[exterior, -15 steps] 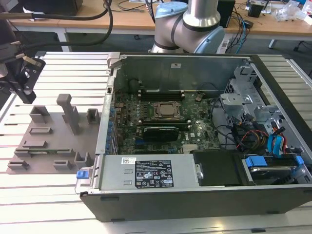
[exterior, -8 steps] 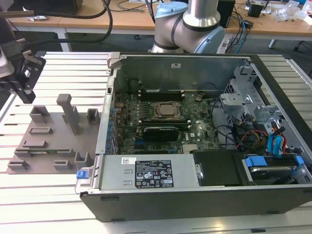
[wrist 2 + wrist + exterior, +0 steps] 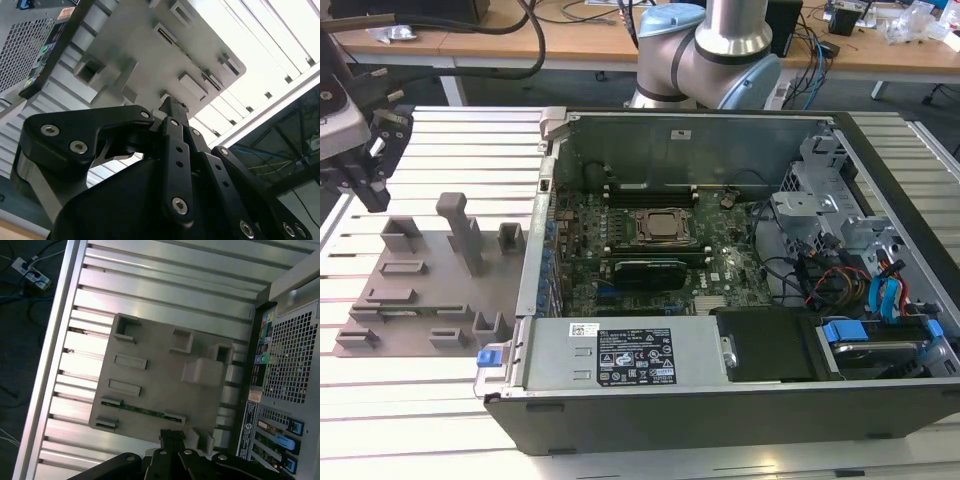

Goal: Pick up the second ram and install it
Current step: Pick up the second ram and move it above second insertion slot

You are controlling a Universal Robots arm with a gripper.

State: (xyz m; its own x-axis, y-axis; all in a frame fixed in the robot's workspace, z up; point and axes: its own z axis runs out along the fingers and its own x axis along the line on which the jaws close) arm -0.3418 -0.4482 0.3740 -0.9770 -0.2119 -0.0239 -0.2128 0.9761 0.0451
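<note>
The black two-fingered gripper [image 3: 362, 188] hangs at the exterior view's upper left, above the ribbed aluminium table [image 3: 450, 130]. Its fingers [image 3: 168, 435] are drawn together on nothing in both wrist views. The second ram, a long thin green circuit-board stick [image 3: 142, 411], lies in a slot of the flat grey plastic holder tray [image 3: 150, 352], apart from the fingertips and outside the open black computer case [image 3: 720, 415].

Counting one robot arm [image 3: 730, 50], one gripper [image 3: 172, 434], one grey tray [image 3: 160, 385], one green ram [image 3: 142, 411] lying in that tray, one open computer case [image 3: 720, 420], one CPU socket [image 3: 663, 226] sitting inside it, one labelled power supply [image 3: 630, 355], and one white power strip [image 3: 31, 271] lying on the floor.
</note>
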